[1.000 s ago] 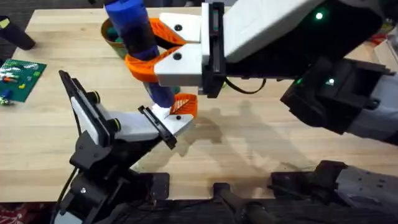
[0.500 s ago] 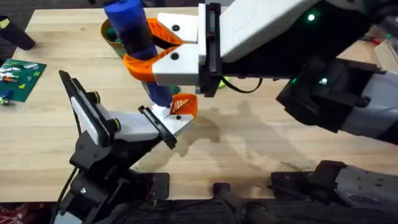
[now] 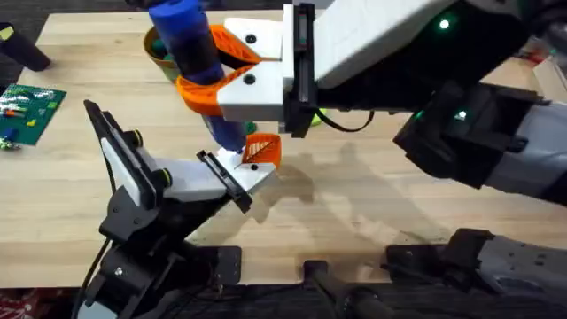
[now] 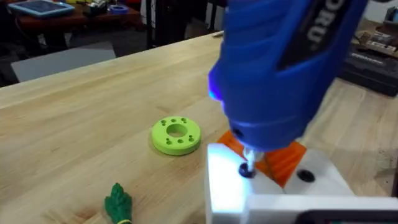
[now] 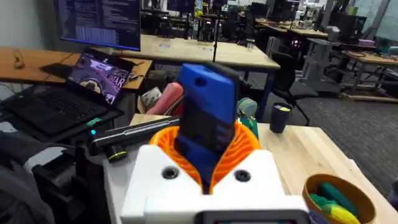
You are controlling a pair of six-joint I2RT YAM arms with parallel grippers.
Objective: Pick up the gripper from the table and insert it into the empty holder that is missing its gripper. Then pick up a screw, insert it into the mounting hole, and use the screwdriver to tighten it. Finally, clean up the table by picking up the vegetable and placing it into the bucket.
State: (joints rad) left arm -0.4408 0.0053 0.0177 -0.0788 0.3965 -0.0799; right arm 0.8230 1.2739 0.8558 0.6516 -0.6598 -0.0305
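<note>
overhead, my right pincer reaches in from the right and is clamped on the screwdriver, its orange pads pressed against both sides of the blue handle. the screwdriver stands nearly upright, its dark-blue lower part pointing down at the holder, which sits left of centre on the end of my black jointed left arm. the small orange gripper sits at the holder's right end, beyond the white block, with the screwdriver's lower end just beside it.

from the left wrist view, the screwdriver looms large and its thin tip meets a dark hole on the white block of the holder, with the orange gripper right behind the tip. i cannot tell how my left pincer stands. farther off on the tabletop lies a green ring with small holes, and nearer, a small green vegetable.

from the right wrist view, the blue handle sits squeezed between my orange pads. the bucket is at the right with green and yellow things inside. in the overhead view the bucket stands at the far side of the tabletop, partly hidden behind the screwdriver. a green building-brick baseplate lies at the far left.
</note>
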